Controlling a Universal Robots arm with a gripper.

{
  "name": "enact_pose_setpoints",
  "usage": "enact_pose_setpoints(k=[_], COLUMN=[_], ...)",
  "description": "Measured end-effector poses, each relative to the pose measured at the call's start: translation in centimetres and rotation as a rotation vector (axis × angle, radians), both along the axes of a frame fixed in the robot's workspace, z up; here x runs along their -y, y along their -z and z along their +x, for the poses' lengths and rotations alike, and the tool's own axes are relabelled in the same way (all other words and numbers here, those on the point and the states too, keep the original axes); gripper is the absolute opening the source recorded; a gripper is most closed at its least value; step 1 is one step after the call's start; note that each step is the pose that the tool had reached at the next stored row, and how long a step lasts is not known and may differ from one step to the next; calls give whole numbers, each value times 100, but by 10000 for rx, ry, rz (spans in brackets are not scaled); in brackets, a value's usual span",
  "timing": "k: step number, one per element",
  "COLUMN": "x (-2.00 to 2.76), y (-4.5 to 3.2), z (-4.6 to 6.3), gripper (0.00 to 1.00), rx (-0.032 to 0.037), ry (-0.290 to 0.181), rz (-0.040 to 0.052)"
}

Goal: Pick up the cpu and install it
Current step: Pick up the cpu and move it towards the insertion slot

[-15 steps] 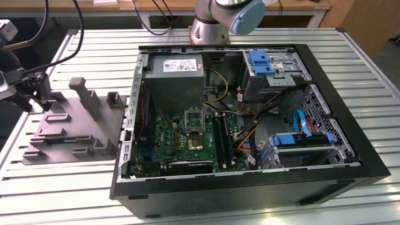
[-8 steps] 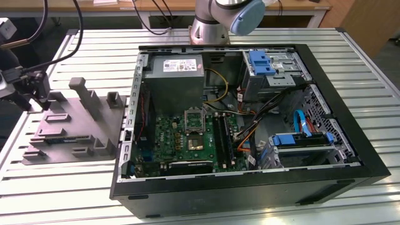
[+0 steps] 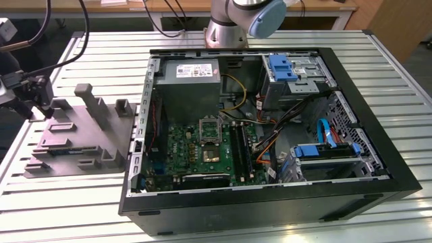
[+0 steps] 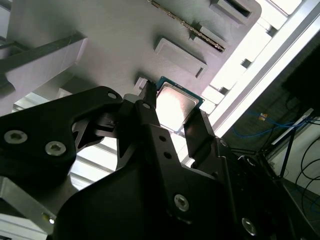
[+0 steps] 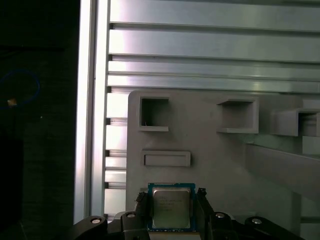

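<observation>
The cpu (image 5: 171, 208), a small square chip with a dull silvery top and a green rim, is held in my gripper above the grey fixture tray (image 5: 225, 165); in the second wrist view the cpu (image 4: 175, 105) shines brightly. My gripper (image 5: 171, 200) has a black finger against each side of the chip, shut on it, with the chip lifted clear of the tray's surface. In the exterior view my gripper (image 3: 44, 107) hangs over the far corner of the tray (image 3: 74, 147), at the exterior view's left.
An open computer case (image 3: 256, 126) lies on the slatted metal table (image 3: 405, 106), with the motherboard's dark socket (image 3: 210, 153) and raised metal frame below the grey power-supply box (image 3: 191, 86). The tray carries raised blocks, pockets and a thin memory stick (image 4: 187, 27).
</observation>
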State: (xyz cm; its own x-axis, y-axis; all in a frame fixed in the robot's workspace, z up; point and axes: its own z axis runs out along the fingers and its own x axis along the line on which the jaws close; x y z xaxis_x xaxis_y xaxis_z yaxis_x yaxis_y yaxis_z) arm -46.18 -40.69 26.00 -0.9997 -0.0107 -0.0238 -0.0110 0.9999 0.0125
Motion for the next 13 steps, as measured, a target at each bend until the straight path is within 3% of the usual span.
enact_pose_setpoints(k=[13], x=[0], y=[-47], z=[0], gripper=[47], rx=[2], ry=[0], rz=[1])
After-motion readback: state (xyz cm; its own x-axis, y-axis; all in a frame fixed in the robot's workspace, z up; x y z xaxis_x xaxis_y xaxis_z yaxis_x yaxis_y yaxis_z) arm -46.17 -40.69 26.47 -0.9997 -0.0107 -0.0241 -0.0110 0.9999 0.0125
